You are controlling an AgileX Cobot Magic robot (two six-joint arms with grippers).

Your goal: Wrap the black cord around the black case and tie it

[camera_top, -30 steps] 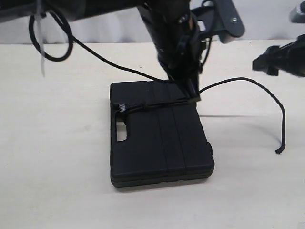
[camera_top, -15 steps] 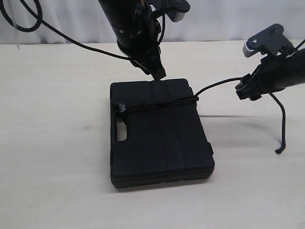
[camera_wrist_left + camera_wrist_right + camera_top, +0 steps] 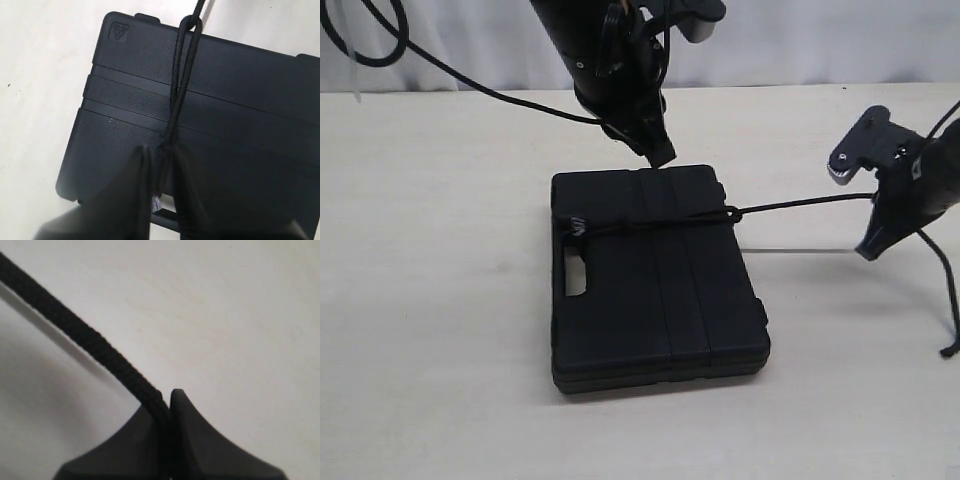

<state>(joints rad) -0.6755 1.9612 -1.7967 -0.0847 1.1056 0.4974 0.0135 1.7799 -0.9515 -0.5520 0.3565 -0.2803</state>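
Right pincer has just pinched the thin black cord, pulling it taut off the flat black plastic case, so the loop can tighten. Left pincer hovers, barely parted.

A pale cream tabletop stretches back to a white pleated backdrop.

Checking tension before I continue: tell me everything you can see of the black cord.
The cord is a thin, matte black, braided-looking string. Doubled strands cross the top of the case from its handle side and meet in a loop at the case's edge. From there one strand runs taut, off the table, to the right tool, shut on it. The free tail drops to the table.
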